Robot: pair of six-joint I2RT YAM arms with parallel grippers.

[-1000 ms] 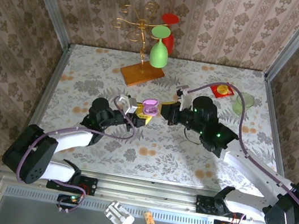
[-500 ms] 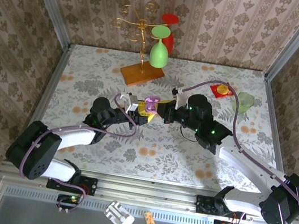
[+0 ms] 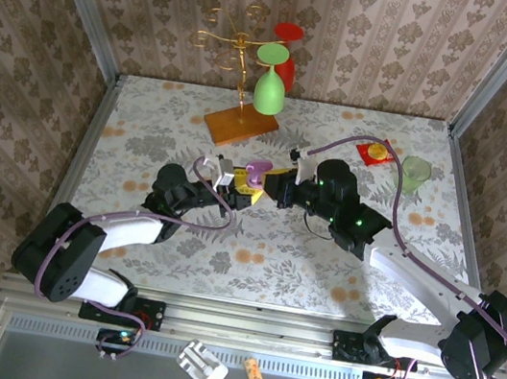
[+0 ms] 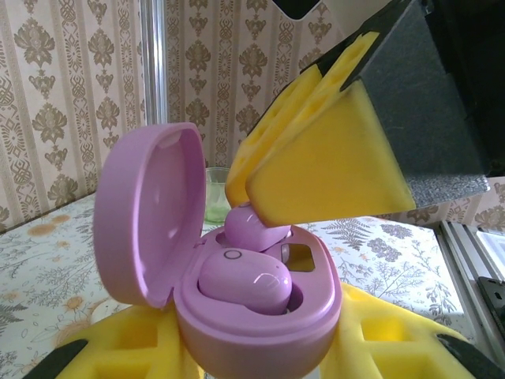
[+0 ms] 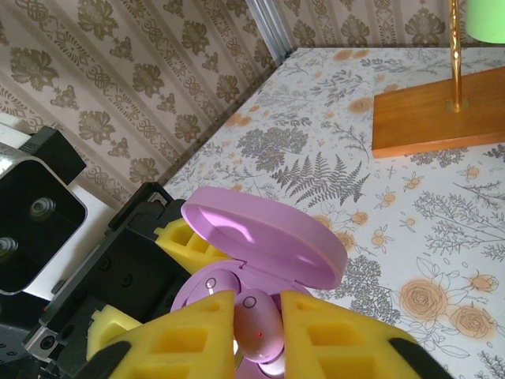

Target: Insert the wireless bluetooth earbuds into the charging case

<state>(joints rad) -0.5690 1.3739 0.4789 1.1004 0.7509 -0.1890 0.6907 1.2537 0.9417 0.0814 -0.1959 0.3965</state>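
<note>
In the middle of the overhead view the left gripper clamps the open lilac case, its lid tipped back. A seated earbud fills one socket. The right gripper pinches the second earbud between its narrowly parted yellow fingers, low in the case's other socket.

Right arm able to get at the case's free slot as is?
Likely yes: the lid stands open, the left fingers hold the charging case, and the right fingers, gripping the second earbud, sit over the slot beside the seated earbud.
</note>
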